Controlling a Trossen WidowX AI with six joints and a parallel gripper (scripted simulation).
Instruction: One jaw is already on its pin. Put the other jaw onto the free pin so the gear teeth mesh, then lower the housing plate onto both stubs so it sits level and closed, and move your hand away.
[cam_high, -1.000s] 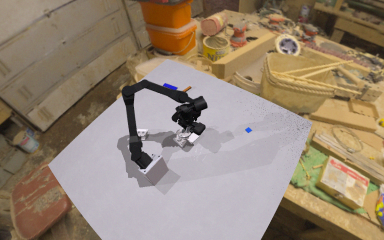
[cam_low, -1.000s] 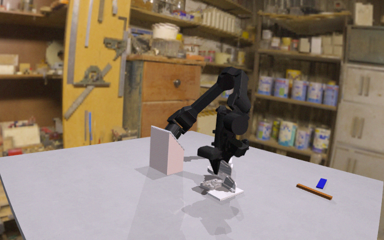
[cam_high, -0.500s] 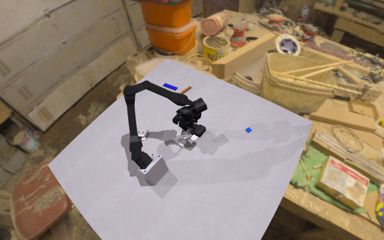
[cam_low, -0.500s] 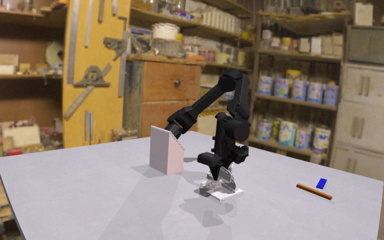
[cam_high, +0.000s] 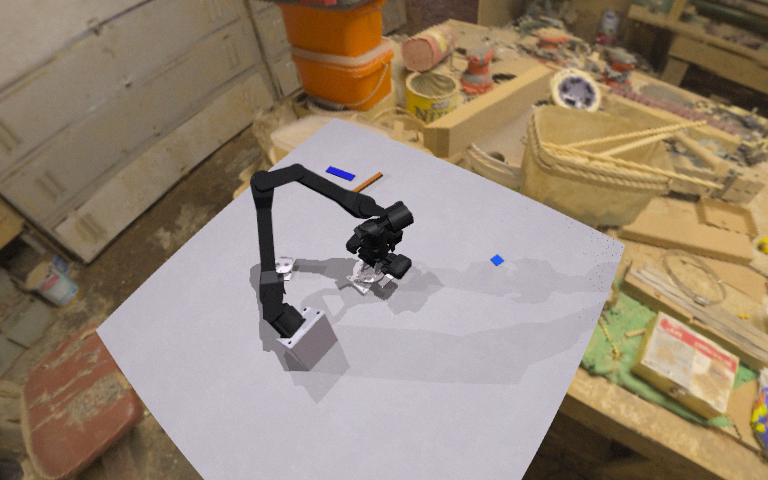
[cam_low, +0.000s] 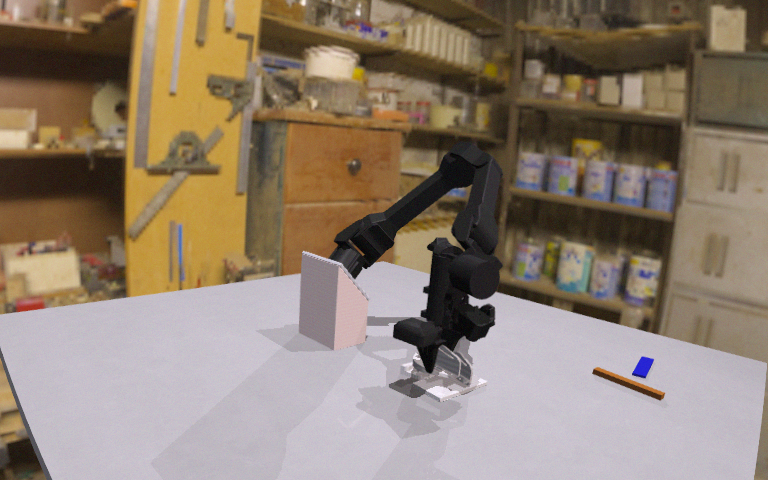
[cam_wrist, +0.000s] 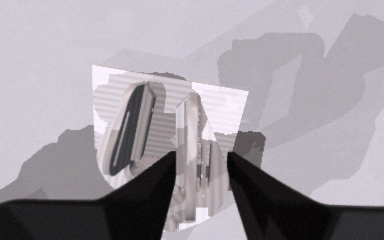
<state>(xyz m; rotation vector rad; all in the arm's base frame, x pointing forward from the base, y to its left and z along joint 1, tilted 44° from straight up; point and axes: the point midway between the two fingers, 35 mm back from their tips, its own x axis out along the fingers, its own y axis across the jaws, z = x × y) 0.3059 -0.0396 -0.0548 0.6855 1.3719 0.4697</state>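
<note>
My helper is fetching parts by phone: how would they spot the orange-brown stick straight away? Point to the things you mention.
Find the black robot arm (cam_high: 265, 226) (cam_low: 419, 198) on the pale table (cam_high: 430, 418) (cam_low: 169, 441). Away from its boxy base, two small things lie close together. The stick (cam_high: 369, 181) (cam_low: 628, 383) is the long, thin orange-brown one; its neighbour (cam_high: 340, 173) (cam_low: 642, 367) is a shorter, flat blue strip.

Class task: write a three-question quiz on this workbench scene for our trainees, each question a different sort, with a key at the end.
1. True or false: the gripper is shut on a jaw of the assembly.
2. Multiple choice: which thing lies nearest the orange-brown bar?
a) the robot's base block
b) the dark blue strip
c) the white base plate
3. Fill in the blank: in the top view, the small square piece lying apart on the table is coloured ____.

Key: 1. true; 2. b; 3. blue
</note>
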